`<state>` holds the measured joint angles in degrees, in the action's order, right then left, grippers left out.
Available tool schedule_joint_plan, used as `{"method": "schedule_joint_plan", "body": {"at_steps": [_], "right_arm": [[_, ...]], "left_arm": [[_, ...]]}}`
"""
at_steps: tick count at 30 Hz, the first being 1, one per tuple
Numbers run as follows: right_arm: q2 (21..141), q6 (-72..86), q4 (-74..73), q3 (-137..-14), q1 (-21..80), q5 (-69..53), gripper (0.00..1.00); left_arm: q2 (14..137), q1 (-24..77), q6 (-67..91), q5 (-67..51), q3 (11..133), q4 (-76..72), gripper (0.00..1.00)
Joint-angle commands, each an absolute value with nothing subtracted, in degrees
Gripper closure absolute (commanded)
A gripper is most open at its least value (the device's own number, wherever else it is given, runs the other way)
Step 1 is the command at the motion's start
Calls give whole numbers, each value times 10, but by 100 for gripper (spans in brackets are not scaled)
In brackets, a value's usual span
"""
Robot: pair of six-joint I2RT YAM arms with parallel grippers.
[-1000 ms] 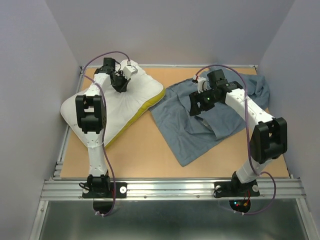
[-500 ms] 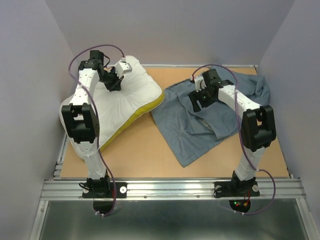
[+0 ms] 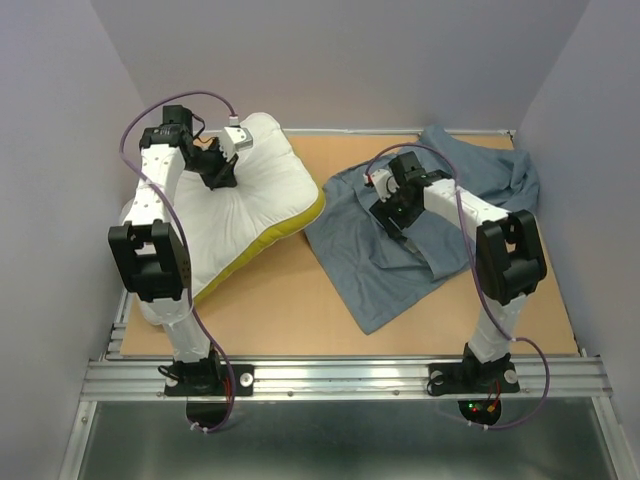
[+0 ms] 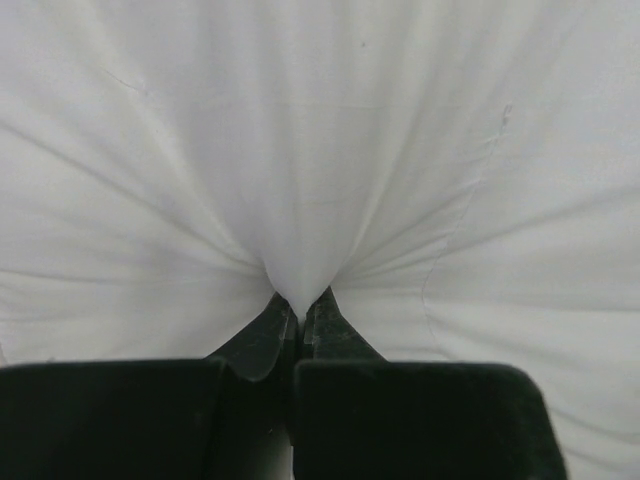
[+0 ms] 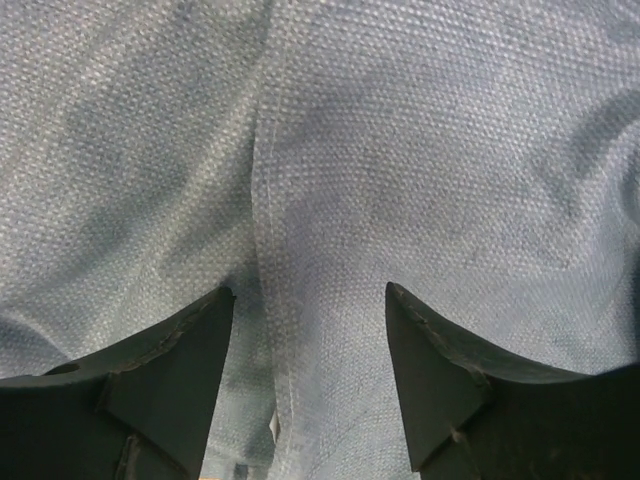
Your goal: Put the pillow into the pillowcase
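Here, the left tool (image 3: 218,172) is clamped on the pillow (image 3: 260,195). In the left wrist view its two fingers (image 4: 262,338) meet on a tuck of white cloth, and creases fan out from that pinch. The pillow lies on the left side of the tabletop (image 3: 285,295), with its yellow underside showing along the right-hand edge.

The right tool (image 3: 393,215) has its fingers spread apart, pointing down at the pillowcase (image 3: 380,285). In the right wrist view a stitched seam (image 5: 262,200) runs down the weave into the gap between the two fingertips. Whether the tips touch the cloth cannot be told.

The pillowcase lies rumpled on the right half of the tabletop, slate-blue face up. Its left edge is just beside the pillow's yellow edge.
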<state>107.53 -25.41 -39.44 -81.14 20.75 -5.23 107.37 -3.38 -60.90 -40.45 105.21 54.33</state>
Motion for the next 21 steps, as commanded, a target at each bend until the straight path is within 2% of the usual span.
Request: {"method": "schedule_joint_plan", "body": {"at_steps": [1,9,11,15,19,21], "right_arm": [[1098,-272,-374,-807,219,-29,34],[1141,-229,-348,-852,219,27,50],[1147,-221,-344,-865,220,50,57],[1117,-202,-344,-866,219,49,64],[1057,-189,-343,-858,219,47,89],[1039,-181,-343,-853,219,44,89]], "left_arm": [[1020,-47,-608,-439,1038,541,100],[985,-50,-623,-437,991,541,100],[979,-50,-627,-435,985,543,100],[972,-50,-642,-435,984,561,100],[969,-44,-677,-436,979,588,100],[965,-37,-686,-434,970,595,100]]}}
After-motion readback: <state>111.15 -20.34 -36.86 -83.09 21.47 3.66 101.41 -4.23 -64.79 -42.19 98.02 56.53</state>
